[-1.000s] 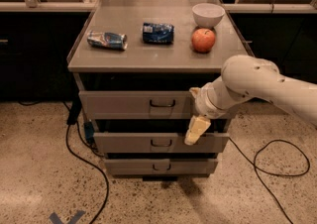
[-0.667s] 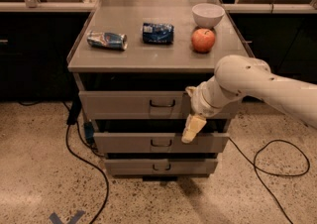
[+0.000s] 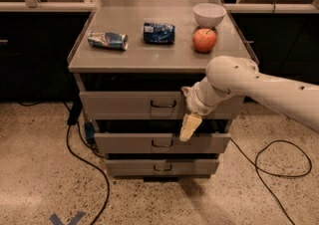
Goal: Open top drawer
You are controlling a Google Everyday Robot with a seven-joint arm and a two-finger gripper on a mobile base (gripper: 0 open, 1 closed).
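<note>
Speckled floor (image 3: 35,169), grey cabinet (image 3: 149,59); top drawer (image 3: 124,105) highest of three, seemingly shut. Gripper (image 3: 188,128) hangs below-right of handle (image 3: 163,103) (fully open). Handle should be hooked squarely, then pulled straight out.

Crushed can (image 3: 107,40), blue packet (image 3: 159,33), apple (image 3: 205,40), white bowl (image 3: 209,14) on the cabinet top (image 3: 149,58) — cables (image 3: 279,162) on the floor (image 3: 40,169)

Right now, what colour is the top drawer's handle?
The handle is dark, camera view; hand hangs lower right.
</note>
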